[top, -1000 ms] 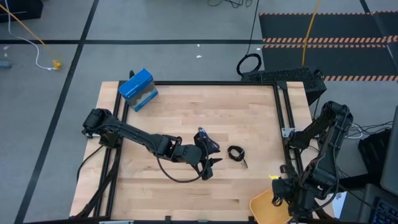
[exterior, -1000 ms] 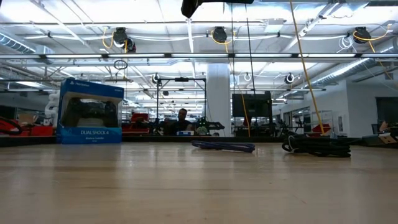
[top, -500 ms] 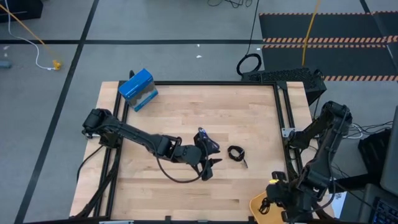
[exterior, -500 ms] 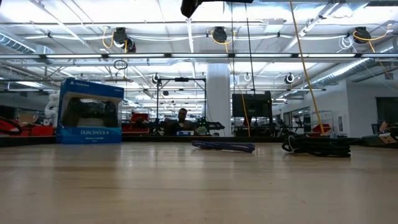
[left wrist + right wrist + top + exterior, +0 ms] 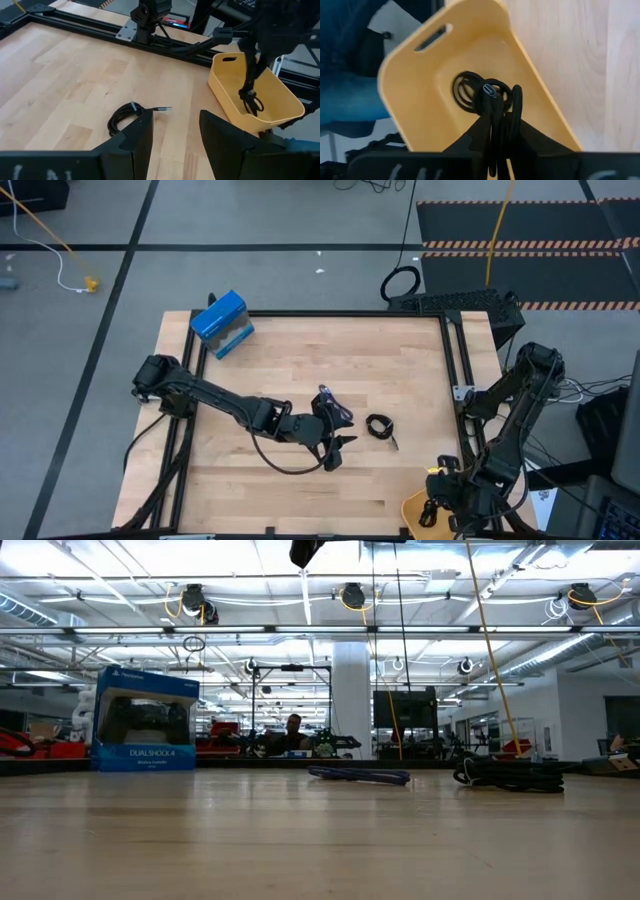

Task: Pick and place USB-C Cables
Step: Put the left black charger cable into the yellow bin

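Observation:
One black USB-C cable [image 5: 470, 92] hangs coiled from my right gripper [image 5: 500, 131], which is shut on it above the yellow bin [image 5: 420, 75] at the table's near right corner; it also shows as a dark bundle [image 5: 249, 102] in the left wrist view. A second black cable [image 5: 380, 427] lies coiled on the table, beyond my left gripper's fingers [image 5: 125, 117]. The blue-purple cable [image 5: 331, 406] lies flat on the wood [image 5: 360, 776]. My left gripper [image 5: 336, 444] is open and hovers at mid-table between these two cables, touching neither. My right gripper pinches the black cable between its two fingers, on several strands of the bundle [image 5: 501, 112]. The fingers come from above, pointing down into the bin. The coil and a connector [image 5: 488, 89] hang below the fingers inside the bin's walls; whether the coil touches the floor, I cannot tell.
A blue DualShock box [image 5: 222, 323] stands at the far left corner [image 5: 145, 720]. A black frame rail [image 5: 455, 370] runs along the table's right side. Bare wood [image 5: 330, 350] lies between the box and the cables. A person shows in the room behind [image 5: 292, 730].
My right arm has carried the black cable toward the table's near edge and slightly left, coming over the yellow bin. My left arm and the two cables on the table have kept still.

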Motion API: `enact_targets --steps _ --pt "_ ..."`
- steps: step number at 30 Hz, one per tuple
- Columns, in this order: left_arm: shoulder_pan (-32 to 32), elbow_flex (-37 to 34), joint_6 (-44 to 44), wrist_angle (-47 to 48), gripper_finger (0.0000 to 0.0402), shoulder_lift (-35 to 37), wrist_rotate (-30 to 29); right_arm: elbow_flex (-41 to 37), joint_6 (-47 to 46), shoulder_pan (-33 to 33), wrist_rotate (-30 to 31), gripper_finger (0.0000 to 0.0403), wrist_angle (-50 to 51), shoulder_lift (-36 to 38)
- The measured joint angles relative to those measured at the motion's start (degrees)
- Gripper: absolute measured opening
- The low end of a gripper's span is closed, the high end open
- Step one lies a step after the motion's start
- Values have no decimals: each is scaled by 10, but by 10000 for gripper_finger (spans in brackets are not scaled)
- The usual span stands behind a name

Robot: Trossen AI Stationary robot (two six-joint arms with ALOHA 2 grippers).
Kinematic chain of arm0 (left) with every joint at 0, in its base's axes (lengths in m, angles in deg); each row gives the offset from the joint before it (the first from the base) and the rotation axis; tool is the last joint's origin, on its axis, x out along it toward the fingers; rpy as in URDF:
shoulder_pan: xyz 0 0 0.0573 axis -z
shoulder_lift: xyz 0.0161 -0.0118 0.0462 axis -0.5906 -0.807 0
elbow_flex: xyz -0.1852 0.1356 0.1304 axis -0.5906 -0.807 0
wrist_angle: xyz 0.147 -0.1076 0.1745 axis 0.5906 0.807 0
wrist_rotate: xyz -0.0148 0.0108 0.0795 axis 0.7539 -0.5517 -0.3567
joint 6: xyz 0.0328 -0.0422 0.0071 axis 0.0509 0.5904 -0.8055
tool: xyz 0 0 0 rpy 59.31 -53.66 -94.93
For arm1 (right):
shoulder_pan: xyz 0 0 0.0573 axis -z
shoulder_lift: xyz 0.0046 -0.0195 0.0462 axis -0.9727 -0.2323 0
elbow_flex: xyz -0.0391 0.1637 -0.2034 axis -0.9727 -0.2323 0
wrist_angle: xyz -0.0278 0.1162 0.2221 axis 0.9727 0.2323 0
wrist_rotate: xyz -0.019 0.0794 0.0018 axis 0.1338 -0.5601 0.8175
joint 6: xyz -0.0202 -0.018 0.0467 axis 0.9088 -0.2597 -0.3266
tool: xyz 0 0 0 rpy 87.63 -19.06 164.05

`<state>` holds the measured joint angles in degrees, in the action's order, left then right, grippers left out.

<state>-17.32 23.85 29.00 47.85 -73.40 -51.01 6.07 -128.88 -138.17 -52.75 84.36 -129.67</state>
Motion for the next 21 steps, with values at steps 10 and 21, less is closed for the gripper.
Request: enact_targets --steps 10,21 --pt "0 0 1 0 161 1 0 -14 -1 0 -19 108 1 0" --pt "0 0 1 0 161 1 0 -14 -9 0 -51 162 19 0"
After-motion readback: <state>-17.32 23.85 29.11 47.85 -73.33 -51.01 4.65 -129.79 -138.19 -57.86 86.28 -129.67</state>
